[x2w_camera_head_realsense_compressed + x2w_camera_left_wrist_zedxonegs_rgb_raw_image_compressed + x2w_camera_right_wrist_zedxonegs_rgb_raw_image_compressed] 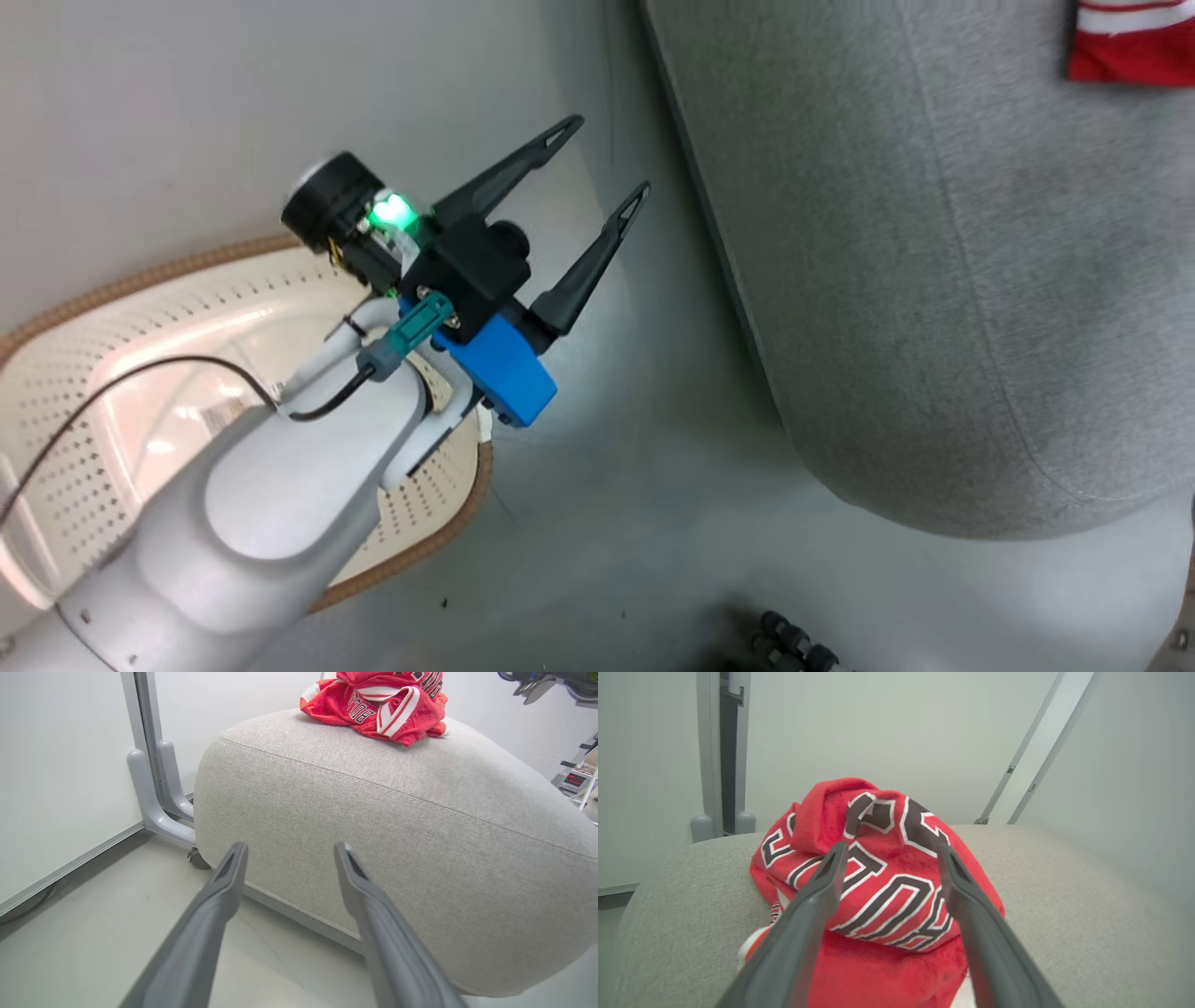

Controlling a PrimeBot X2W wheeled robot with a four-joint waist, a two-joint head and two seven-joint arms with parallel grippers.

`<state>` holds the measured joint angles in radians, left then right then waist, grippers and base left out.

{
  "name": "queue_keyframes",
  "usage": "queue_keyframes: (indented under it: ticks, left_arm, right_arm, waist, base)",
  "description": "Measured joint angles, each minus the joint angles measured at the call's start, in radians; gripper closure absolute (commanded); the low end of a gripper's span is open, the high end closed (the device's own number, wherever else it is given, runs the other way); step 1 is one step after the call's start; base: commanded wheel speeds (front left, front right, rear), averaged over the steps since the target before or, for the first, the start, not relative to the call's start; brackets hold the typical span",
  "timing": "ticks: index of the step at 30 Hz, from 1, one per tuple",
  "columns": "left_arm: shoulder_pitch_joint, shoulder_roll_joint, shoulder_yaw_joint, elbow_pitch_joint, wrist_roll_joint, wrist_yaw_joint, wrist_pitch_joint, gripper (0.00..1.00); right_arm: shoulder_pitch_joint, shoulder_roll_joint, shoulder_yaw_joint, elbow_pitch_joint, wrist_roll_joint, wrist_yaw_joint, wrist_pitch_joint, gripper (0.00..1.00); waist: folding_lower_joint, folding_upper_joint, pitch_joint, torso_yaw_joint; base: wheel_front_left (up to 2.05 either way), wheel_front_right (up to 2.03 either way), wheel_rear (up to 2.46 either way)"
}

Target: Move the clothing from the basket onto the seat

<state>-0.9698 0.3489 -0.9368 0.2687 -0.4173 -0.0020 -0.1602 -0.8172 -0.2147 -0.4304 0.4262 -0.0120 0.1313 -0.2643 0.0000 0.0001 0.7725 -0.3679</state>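
Note:
The clothing (878, 896) is a red heap with black white-outlined lettering, lying on top of the grey seat (1064, 896). My right gripper (893, 847) hangs just over the heap, open, both fingers within its width. In the head view a corner of the clothing (1134, 47) lies on the seat (934, 280) at the top right. My left gripper (607, 157) is open and holds nothing, over the floor between the basket (140, 275) and the seat. The left wrist view has the left gripper (290, 847) facing the seat's side (397, 835), with the clothing (373, 704) above. The forearm hides part of the basket's bare inside.
A strip of pale floor (607, 513) runs between basket and seat. A grey metal frame leg (149, 788) stands against the white wall behind the seat. A dark ribbed object (794, 644) lies at the bottom edge. Equipment (574, 779) stands beyond the seat.

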Motion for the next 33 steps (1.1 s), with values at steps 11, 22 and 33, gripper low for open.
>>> queue_keyframes:
  ticks: [11,22,33]
  left_arm:
    - [0.168,-0.060,0.075,0.145,-0.097,0.033,-0.098,0.00]
    - [0.401,-0.076,0.336,0.088,-0.084,0.076,-0.102,0.00]
    - [0.693,-0.119,0.647,-0.020,0.023,0.078,-0.102,0.00]
  right_arm:
    - [0.185,0.009,0.191,-0.116,-0.009,0.000,0.000,0.00]
    - [0.350,0.033,0.380,-0.170,0.035,0.000,0.000,0.00]
    - [0.550,0.089,0.439,-0.191,0.067,0.000,0.000,0.00]
  waist:
    - [-0.0003,0.0000,-0.257,0.036]
    - [-0.0004,0.0000,-0.498,0.151]
    - [-0.0003,0.0000,-0.682,0.277]
  base:
    - [0.00,0.00,0.00]
    - [0.00,0.00,0.00]
    - [0.00,0.00,0.00]
